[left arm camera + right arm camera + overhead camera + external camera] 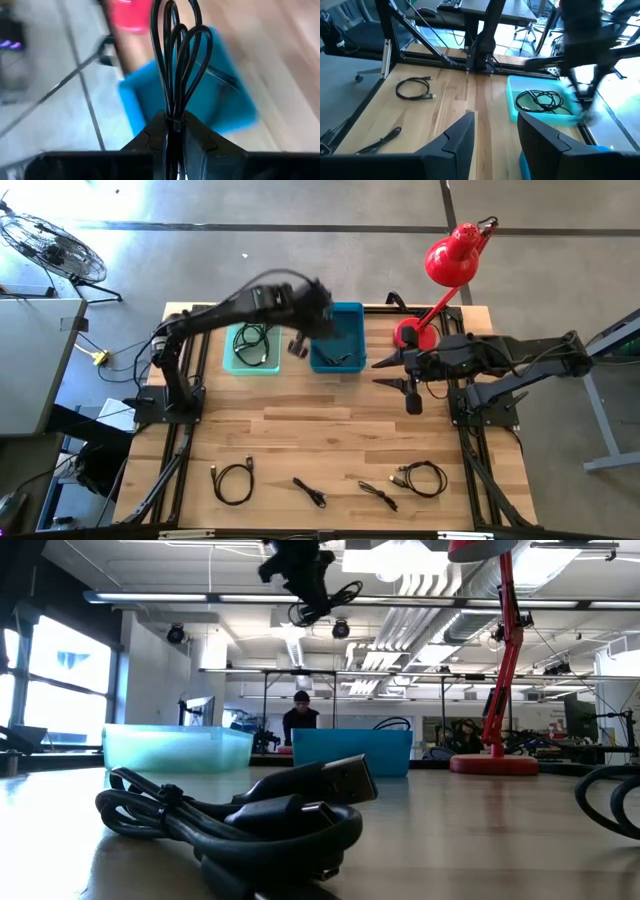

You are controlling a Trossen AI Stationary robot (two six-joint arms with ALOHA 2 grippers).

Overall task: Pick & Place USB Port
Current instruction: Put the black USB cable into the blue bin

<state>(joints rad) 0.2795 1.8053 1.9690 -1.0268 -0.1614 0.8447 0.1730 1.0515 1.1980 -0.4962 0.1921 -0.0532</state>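
Note:
My left gripper [316,326] hangs high over the dark blue bin [340,340], shut on a coiled black USB cable [178,50]. In the low view the cable's loops [322,598] dangle under the gripper [298,565], well above the bin [352,750]. A light teal bin [252,348] beside it holds another black cable [540,101] on its floor. My right gripper [381,373] waits open above the table to the right of the blue bin, its fingers [462,132] apart with nothing between them. My left gripper pinches the coiled cable between its two fingers [150,137] at the bundled part of the coil [175,119], where a tie wraps the strands. Several strands run through the hold. The cable is lifted clear, its loops [187,40] fanning out past the fingertips above the blue bin.
Several more black cables lie along the near part of the table [233,480], [310,492], [380,495], [421,477]; one [250,820] fills the low view's foreground. A red desk lamp [450,260] stands with its base [412,335] at the far right. A person [300,720] sits beyond the table.

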